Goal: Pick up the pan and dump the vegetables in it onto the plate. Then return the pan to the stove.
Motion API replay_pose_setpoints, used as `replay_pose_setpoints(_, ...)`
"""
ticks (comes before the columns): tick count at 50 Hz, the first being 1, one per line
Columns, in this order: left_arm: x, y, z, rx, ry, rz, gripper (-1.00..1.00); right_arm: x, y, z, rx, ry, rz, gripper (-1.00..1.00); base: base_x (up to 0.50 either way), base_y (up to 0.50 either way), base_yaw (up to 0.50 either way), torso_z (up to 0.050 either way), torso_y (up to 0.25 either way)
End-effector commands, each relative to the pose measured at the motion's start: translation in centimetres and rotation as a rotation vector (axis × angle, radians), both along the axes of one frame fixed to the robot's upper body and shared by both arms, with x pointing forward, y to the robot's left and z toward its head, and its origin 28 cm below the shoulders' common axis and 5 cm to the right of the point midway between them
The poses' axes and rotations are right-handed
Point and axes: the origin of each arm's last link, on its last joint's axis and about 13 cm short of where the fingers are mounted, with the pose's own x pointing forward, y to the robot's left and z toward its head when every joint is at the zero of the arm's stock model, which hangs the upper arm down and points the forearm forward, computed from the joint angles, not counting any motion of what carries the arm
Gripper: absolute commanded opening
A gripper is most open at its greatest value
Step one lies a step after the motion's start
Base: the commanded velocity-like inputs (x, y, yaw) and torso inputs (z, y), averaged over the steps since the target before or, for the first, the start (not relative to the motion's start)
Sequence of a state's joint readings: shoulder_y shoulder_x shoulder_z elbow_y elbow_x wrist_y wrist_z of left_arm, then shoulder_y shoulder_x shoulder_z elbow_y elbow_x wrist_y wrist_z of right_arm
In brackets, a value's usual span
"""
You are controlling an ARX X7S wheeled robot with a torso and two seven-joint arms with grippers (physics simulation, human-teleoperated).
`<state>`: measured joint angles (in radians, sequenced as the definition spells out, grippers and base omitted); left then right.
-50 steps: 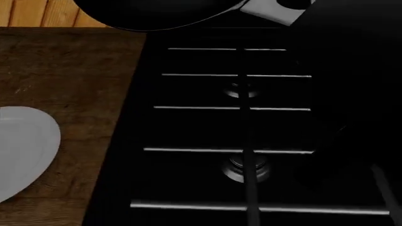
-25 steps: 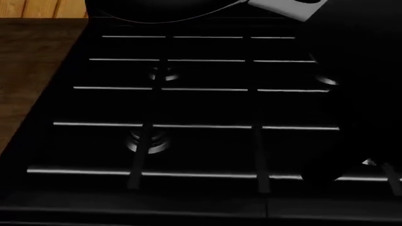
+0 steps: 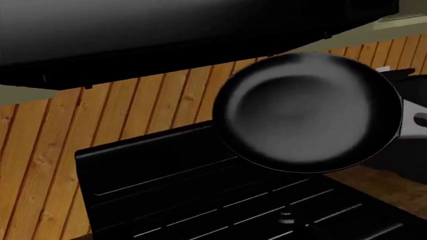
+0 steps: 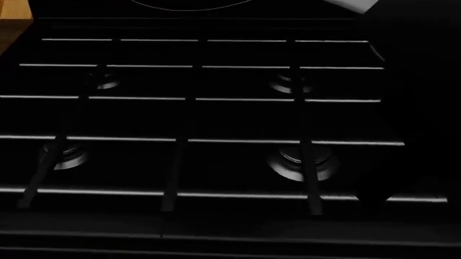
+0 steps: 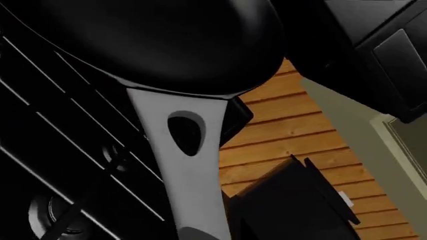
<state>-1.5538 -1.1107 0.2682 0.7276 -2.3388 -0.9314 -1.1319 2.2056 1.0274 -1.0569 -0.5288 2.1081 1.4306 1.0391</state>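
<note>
The black pan point(image 3: 307, 112) hangs tilted in the air over the back of the stove point(image 3: 200, 200); what shows of it holds nothing. In the right wrist view its dark bowl point(image 5: 153, 40) is close, and the light-grey handle point(image 5: 190, 165) with its hole runs to the frame's edge, where my right gripper holds it, fingers out of frame. In the head view only the pan's rim point(image 4: 191, 4) and a handle corner point(image 4: 353, 4) show above the stove point(image 4: 187, 118). The artichoke, the plate and my left gripper are out of view.
My dark right arm point(image 4: 418, 108) covers the stove's right side. Burners point(image 4: 299, 162) sit under silver-edged grates. A wood-panel wall point(image 3: 40, 165) stands behind the stove and a black hood point(image 3: 167, 35) hangs above it. A wooden counter sliver point(image 4: 11, 21) shows at far left.
The head view has swung right: the white plate and wooden counter slid out at the left, and more burners show. The pan has slipped further past the top edge.
</note>
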Motion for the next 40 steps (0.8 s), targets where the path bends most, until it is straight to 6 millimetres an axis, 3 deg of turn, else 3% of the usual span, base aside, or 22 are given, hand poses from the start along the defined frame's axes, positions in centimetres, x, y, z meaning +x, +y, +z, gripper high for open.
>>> replay_pose_setpoints(1, 0.0, -0.1, 0.1, 0.006, 0.000, 0.000, 1.00, -0.3, -1.0, 1.9, 0.015, -0.156, -0.040, -1.00, 0.00, -0.50, 0.00, 0.000, 0.010)
replay_pose_setpoints(20, -0.1, 0.0, 0.0, 0.003, 0.001, 0.002, 1.00, -0.1, -0.6, 1.4, 0.026, -0.124, -0.010, -1.00, 0.00, -0.49, 0.00, 0.001, 0.002)
replay_pose_setpoints(34, 0.0, 0.0, -0.2, -0.001, 0.005, 0.000, 1.00, -0.3, 0.1, -2.5, 0.177, 0.148, 0.148, -1.00, 0.00, 0.00, 0.00, 0.001, 0.002)
replay_pose_setpoints(40, 0.0, 0.0, -0.1, 0.000, -0.008, 0.015, 1.00, 0.1, -0.2, -3.5, 0.200, 0.179, 0.149, -1.00, 0.00, 0.00, 0.00, 0.002, 0.003)
